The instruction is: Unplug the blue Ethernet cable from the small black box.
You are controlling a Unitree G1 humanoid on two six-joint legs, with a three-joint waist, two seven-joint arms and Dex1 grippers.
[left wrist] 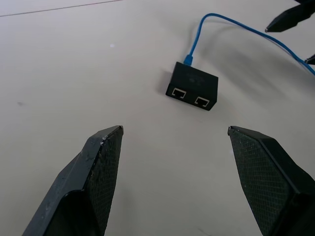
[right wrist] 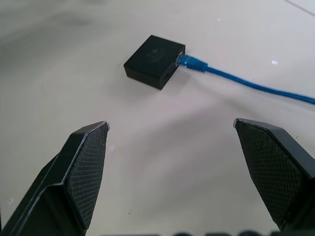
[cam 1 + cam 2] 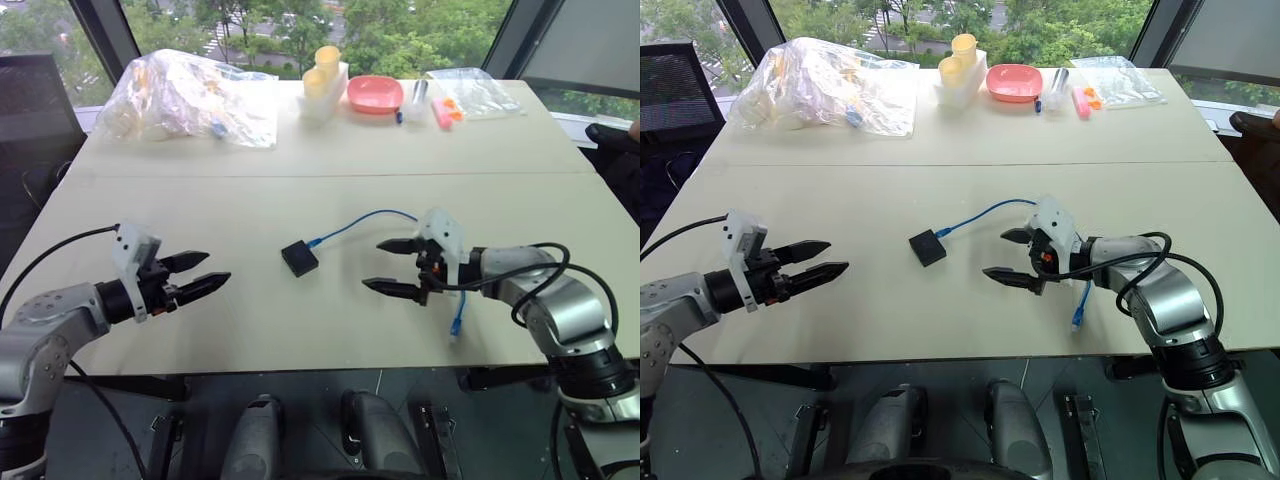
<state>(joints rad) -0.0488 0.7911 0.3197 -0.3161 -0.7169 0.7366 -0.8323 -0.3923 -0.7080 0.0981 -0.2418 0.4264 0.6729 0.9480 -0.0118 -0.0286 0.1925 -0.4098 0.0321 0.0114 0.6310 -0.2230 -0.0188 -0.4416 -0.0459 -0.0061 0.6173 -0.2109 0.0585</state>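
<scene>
The small black box (image 3: 299, 258) lay flat on the pale table (image 3: 300, 150), about midway between the two arms and touching neither. It was a squat, matte square, turned so one corner faced the near edge. In the left wrist view, two small ports with light-coloured insides sat side by side in the face nearest that arm.

The blue Ethernet cable (image 3: 360, 222) was still plugged into the box's far side, at roughly two o'clock from the box's centre. Its plug was bright blue like the cord. From there the thin cord rose in a shallow arc toward three o'clock, passed behind the right gripper (image 3: 388, 266), and ran down toward the near edge, where its free end (image 3: 457, 324) lay loose on the table by the right forearm.

The left gripper (image 3: 204, 270) hovered at about nine o'clock from the box, well apart from it, its two black fingers spread wide and holding nothing. The right gripper sat nearer, at about three o'clock, its fingers likewise spread wide and empty, aimed at the box without touching box or cord.

At twelve o'clock, along the far edge, stood a crumpled clear plastic bag (image 3: 190, 98), yellow cups (image 3: 322, 70), a pink bowl (image 3: 375, 94) and another clear bag (image 3: 472, 92).
</scene>
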